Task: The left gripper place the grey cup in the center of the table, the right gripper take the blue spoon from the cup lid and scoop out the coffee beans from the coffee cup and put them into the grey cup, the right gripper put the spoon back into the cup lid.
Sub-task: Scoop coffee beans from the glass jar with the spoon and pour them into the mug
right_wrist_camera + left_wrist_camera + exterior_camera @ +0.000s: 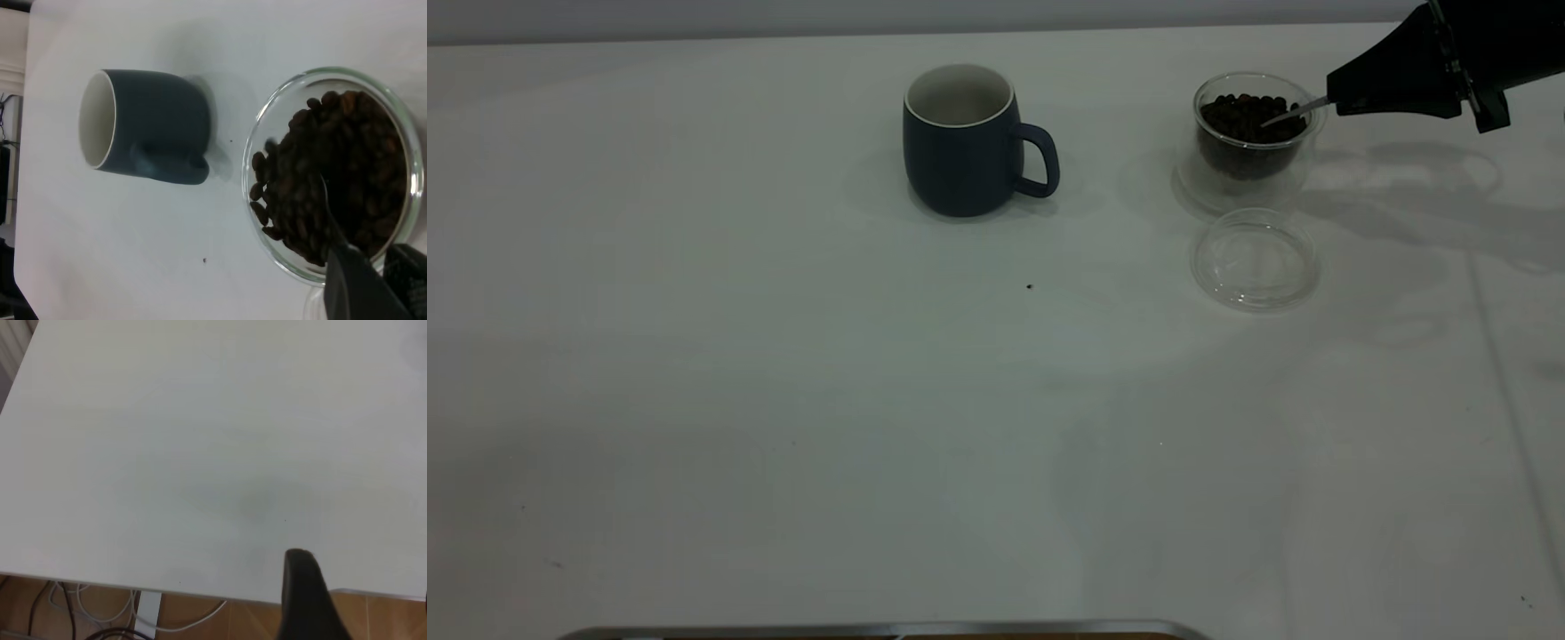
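Note:
The grey cup stands upright and empty near the middle of the table, handle toward the right arm. It also shows in the right wrist view. The coffee cup, full of coffee beans, stands to its right, with the empty cup lid in front of it. My right gripper is shut on the blue spoon, whose bowl dips into the beans; the spoon shows in the right wrist view. My left gripper is open and empty at the table's edge, out of the exterior view.
A tiny dark speck lies in front of the grey cup. A metal-edged object runs along the near edge. The left wrist view shows the table edge with cables on the floor below.

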`<state>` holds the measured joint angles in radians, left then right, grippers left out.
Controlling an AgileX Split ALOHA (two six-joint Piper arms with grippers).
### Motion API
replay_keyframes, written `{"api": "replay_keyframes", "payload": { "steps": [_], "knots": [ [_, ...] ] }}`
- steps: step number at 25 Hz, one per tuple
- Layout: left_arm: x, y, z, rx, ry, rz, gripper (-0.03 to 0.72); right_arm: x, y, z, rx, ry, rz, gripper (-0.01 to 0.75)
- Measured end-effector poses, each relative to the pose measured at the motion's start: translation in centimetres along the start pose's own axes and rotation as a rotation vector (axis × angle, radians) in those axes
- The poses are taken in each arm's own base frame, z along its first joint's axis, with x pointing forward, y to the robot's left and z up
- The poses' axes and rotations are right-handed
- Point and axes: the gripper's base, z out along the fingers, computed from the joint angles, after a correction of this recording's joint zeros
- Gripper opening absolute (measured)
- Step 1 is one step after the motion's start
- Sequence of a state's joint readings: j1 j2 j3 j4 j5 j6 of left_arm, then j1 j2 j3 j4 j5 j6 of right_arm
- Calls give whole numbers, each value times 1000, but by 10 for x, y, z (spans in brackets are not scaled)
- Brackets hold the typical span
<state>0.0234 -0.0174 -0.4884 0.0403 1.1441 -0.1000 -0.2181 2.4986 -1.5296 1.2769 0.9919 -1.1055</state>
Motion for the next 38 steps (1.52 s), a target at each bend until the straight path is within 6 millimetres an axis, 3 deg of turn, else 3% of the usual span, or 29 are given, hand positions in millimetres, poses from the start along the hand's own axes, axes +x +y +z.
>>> {"api": "replay_keyframes", "payload": {
  "steps": [13, 38],
  "knots": [
    [0, 0, 0, 0, 0, 0, 489, -1, -9, -11, 4, -21, 66, 92],
    [0, 0, 0, 0, 0, 0, 489, 1, -25, -30, -150, -74, 216, 92]
  ]
}}
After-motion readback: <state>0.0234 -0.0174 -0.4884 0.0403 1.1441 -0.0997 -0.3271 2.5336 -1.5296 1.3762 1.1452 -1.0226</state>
